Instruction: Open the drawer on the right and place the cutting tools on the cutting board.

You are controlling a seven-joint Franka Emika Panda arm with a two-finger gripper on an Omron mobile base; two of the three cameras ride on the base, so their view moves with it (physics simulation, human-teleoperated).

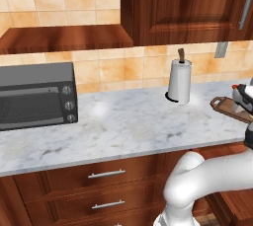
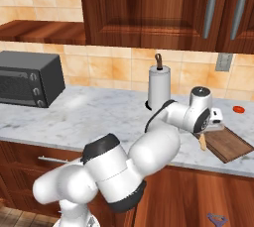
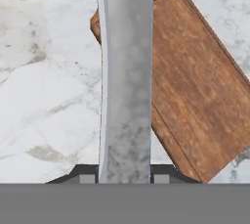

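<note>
Cutting tool [image 3: 126, 81] clamped in pincer [image 3: 124, 179] above cutting board [image 3: 195, 81].

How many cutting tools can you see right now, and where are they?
1: a knife shut in the gripper, hanging over the near edge of the cutting board. The purple tool low in the right base view is unclear; the drawer may hide others.

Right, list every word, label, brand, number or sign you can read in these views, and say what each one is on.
None: no readable text in any view.
Toaster oven: three plain knobs, no legible markings.
Paper-towel roll: blank white.
Wall outlet: no lettering.
Cutting board: only wood grain.
Grey blade between the fingers of the tool: mottled surface, no stamp or brand.
</note>
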